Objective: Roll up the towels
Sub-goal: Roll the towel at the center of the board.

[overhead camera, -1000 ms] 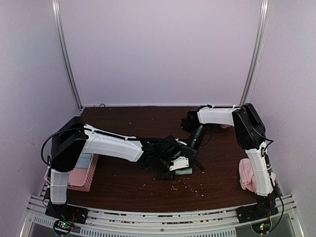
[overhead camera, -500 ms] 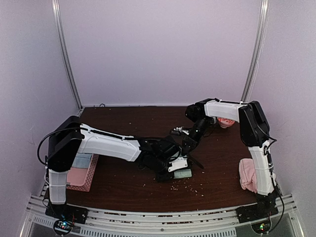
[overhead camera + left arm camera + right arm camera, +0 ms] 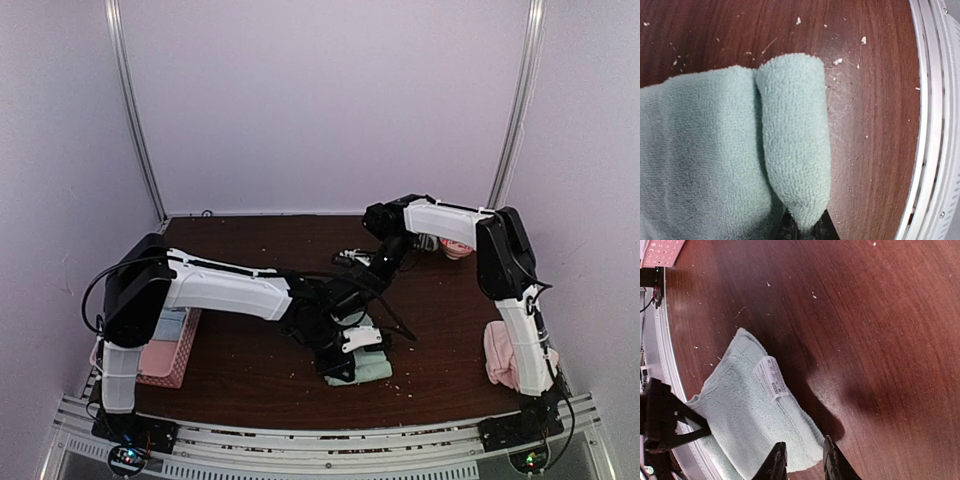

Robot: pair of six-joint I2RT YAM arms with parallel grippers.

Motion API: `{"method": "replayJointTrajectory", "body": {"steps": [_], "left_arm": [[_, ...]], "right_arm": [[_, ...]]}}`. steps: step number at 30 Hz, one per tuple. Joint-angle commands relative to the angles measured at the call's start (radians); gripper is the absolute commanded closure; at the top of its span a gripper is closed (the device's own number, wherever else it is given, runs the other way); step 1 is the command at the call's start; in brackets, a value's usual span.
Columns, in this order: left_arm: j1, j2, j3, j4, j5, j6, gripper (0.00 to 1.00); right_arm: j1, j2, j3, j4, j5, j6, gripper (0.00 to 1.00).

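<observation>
Soft, even overhead light; wrist views were sharp close in and darker toward the edges.
In the top view the pale walls were bright and free of glare, and the arms threw only faint shadows on the dark table (image 3: 250,385). The left wrist view held the mint towel (image 3: 790,135) crisp, its pile readable, dimming at the bottom edge. In the right wrist view a broad dark shadow crossed the wood, and the right gripper (image 3: 804,441) looked slightly soft.

The left arm (image 3: 225,290) and the right arm (image 3: 450,222) both have smooth white shells, fat black joints, thin black cables (image 3: 92,297) looping by their shoulders, black bases (image 3: 515,432) with tiny red and green lights, and thin black fingers (image 3: 776,462).
</observation>
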Motion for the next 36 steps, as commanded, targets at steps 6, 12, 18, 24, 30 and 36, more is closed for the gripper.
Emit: {"method": "replayJointTrajectory", "body": {"steps": [6, 12, 18, 24, 30, 36], "left_arm": [[0.128, 0.146, 0.115, -0.104, 0.387, -0.080, 1.00], [0.182, 0.227, 0.148, -0.117, 0.564, -0.125, 1.00], [0.233, 0.286, 0.137, -0.122, 0.746, -0.151, 1.00], [0.234, 0.308, 0.138, -0.127, 0.720, -0.165, 1.00], [0.234, 0.328, 0.160, -0.128, 0.701, -0.179, 1.00], [0.235, 0.333, 0.171, -0.164, 0.691, -0.160, 1.00]], "right_arm": [[-0.160, -0.282, 0.075, -0.065, -0.126, -0.015, 0.72], [-0.210, -0.531, -0.002, -0.045, -0.284, -0.114, 0.67], [-0.059, -0.747, -0.262, -0.126, -0.254, -0.431, 0.56], [0.198, -0.882, -0.594, 0.039, 0.087, -0.390, 0.57], [0.386, -0.853, -0.797, 0.356, 0.405, -0.252, 0.59], [0.456, -0.745, -0.894, 0.550, 0.537, -0.251, 0.58]]}}
